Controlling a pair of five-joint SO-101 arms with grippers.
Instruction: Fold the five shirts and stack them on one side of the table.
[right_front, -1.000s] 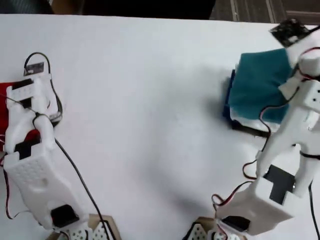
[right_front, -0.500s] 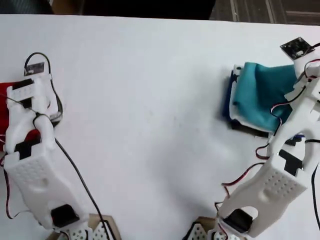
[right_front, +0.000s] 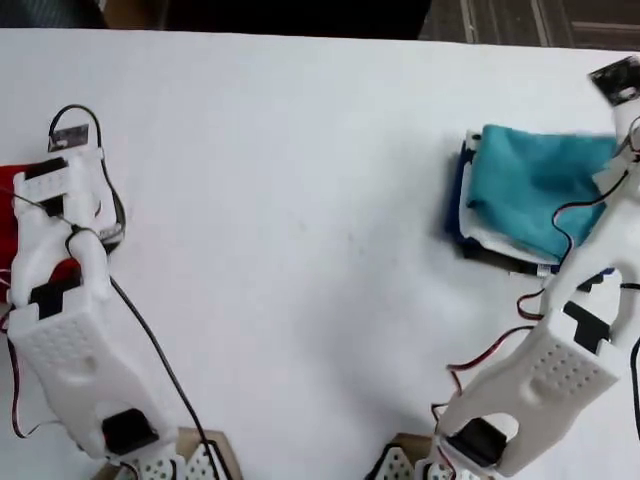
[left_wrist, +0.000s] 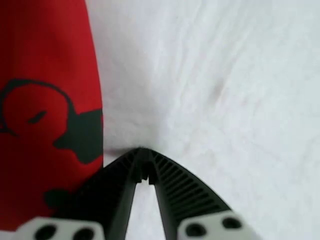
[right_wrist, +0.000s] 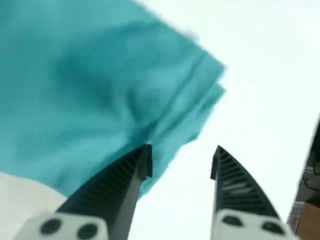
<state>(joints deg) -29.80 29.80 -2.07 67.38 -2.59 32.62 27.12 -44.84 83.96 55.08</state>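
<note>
A folded teal shirt (right_front: 535, 190) tops a stack of folded shirts (right_front: 468, 222) at the table's right side, with white and dark blue layers under it. In the right wrist view the teal shirt (right_wrist: 90, 85) lies just beyond my right gripper (right_wrist: 181, 161), which is open and holds nothing; one finger is over the shirt's edge. A red shirt (right_front: 12, 215) with a black print lies at the table's left edge, partly under the left arm (right_front: 60, 260). My left gripper (left_wrist: 144, 175) is shut, empty, its tip on the white table beside the red shirt (left_wrist: 45, 105).
The white table (right_front: 300, 230) spreads wide between the two arms. Cables run along both arms. The far table edge meets a dark floor, and the right arm's wrist (right_front: 620, 110) hangs by the right edge.
The right arm has drawn back toward the right edge, off the teal shirt, which now lies flatter on the stack. The left arm has not moved.
</note>
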